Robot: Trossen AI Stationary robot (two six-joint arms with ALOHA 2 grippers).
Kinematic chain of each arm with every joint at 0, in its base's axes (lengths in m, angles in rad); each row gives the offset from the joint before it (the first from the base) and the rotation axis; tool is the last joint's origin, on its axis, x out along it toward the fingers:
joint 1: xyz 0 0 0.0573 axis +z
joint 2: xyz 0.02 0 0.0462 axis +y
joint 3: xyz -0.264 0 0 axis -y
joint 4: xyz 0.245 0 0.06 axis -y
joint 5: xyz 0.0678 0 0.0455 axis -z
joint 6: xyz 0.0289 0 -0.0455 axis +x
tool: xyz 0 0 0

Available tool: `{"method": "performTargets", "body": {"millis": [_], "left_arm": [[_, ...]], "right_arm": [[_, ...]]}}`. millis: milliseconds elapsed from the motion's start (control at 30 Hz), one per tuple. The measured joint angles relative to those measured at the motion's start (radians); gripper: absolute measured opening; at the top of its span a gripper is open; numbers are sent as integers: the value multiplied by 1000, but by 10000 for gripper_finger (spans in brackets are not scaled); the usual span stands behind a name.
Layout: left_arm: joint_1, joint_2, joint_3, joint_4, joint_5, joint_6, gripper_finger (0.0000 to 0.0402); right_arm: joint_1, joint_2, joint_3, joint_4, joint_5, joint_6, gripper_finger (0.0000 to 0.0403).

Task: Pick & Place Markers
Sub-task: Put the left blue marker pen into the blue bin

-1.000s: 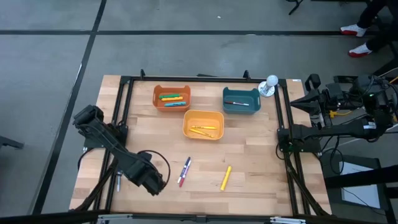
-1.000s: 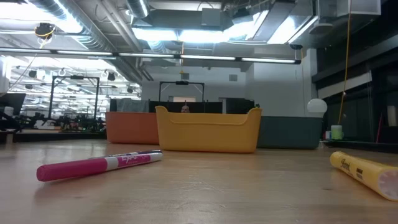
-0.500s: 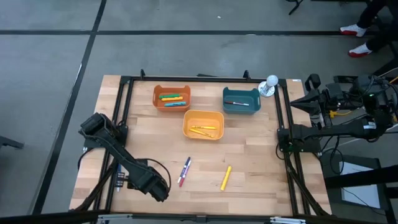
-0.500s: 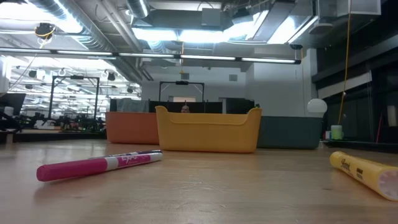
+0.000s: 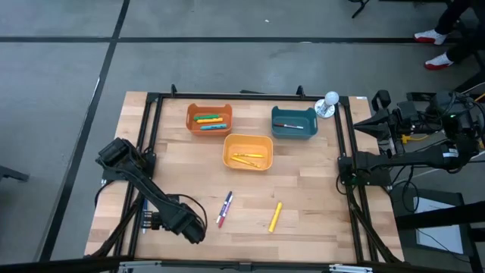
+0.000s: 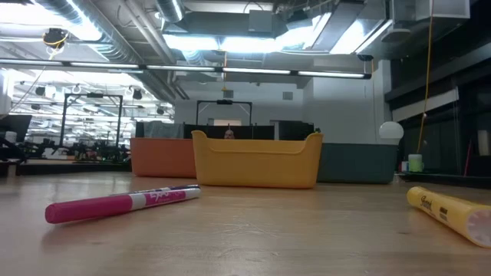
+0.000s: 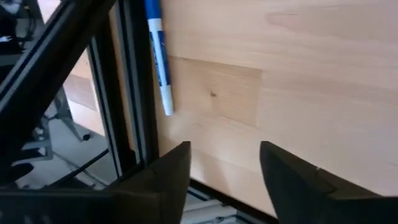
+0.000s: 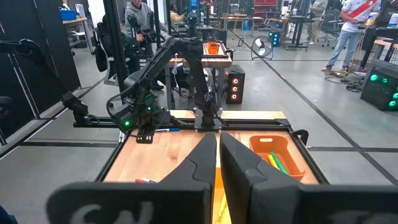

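Low view: the yellow marker [image 6: 453,215] is cut off at the right edge. Left wrist view: the blue marker [image 7: 158,59] runs past the picture's edge. High view: markers in the orange bin [image 5: 209,119] too small to count; left pincer [image 5: 198,230] indistinct.

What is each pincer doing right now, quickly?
Left pincer: open, holding nothing, just short of a blue marker.
Right pincer: shut, empty, parked off the table's right side.

Left gripper [image 7: 224,165] moved and opened

Shifted from a spot nearer the table middle toward the near-left table corner, lower over the wood; fingers [image 7: 171,171] now spread apart, with a blue marker [image 7: 158,56] lying just ahead of them beside the black frame rail [image 7: 127,93].
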Motion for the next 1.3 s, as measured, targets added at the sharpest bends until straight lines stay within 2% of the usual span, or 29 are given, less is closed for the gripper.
{"method": "performTargets", "body": {"millis": [133, 267, 500, 767, 1300], "left_arm": [[-6, 0, -52, 7, 45, 9, 213], [-19, 0, -85, 13, 89, 12, 223], [-42, 0, -126, 32, 94, 14, 221], [-54, -1, -202, 136, 142, 14, 223], [-66, -1, -287, 178, 145, 17, 220]], "right_arm": [[0, 0, 0, 0, 0, 0, 23], [0, 0, 0, 0, 0, 0, 23], [0, 0, 0, 0, 0, 0, 23], [0, 0, 0, 0, 0, 0, 23], [0, 0, 0, 0, 0, 0, 23]]}}
